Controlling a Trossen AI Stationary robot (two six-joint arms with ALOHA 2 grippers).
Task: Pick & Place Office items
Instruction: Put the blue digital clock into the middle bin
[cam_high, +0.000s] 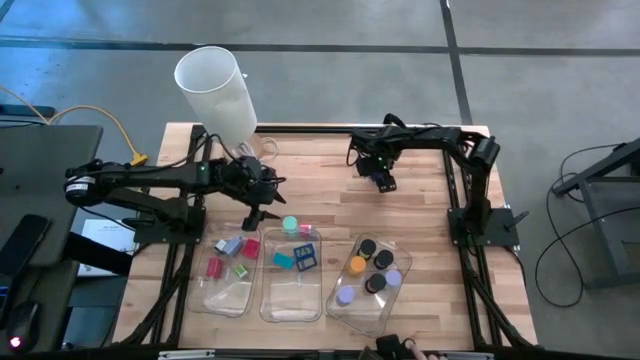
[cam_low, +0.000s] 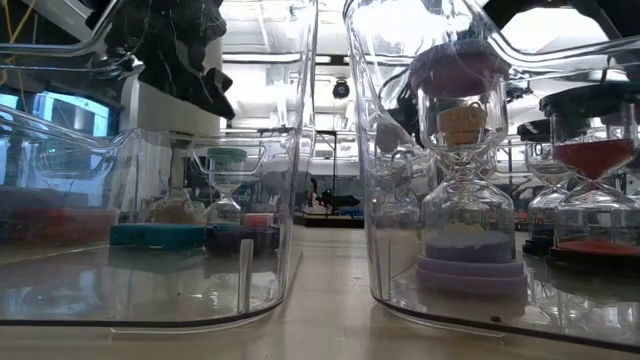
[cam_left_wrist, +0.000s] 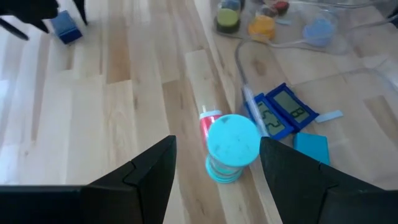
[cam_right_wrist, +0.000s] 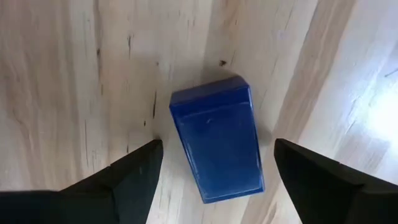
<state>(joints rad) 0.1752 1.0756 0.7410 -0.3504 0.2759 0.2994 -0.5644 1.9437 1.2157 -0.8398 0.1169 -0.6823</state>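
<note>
A blue block (cam_right_wrist: 217, 140) lies flat on the wooden table at the far middle. My right gripper (cam_right_wrist: 217, 148) points down over it, open, one finger on each long side and not touching it. It also shows far off in the left wrist view as the blue block (cam_left_wrist: 66, 28). A teal-capped sand timer (cam_left_wrist: 231, 148) stands on the table by the middle tray's far rim, a red piece (cam_left_wrist: 208, 122) beside it. My left gripper (cam_left_wrist: 217, 145) slants down just short of the timer, open, touching nothing.
Three clear trays sit along the near edge: the left tray (cam_high: 222, 290) with red, green and grey pieces, the middle tray (cam_high: 292, 295) with teal and blue blocks, the right tray (cam_high: 372, 305) with round-capped timers. A tall white cylinder (cam_high: 215, 90) stands at the far left.
</note>
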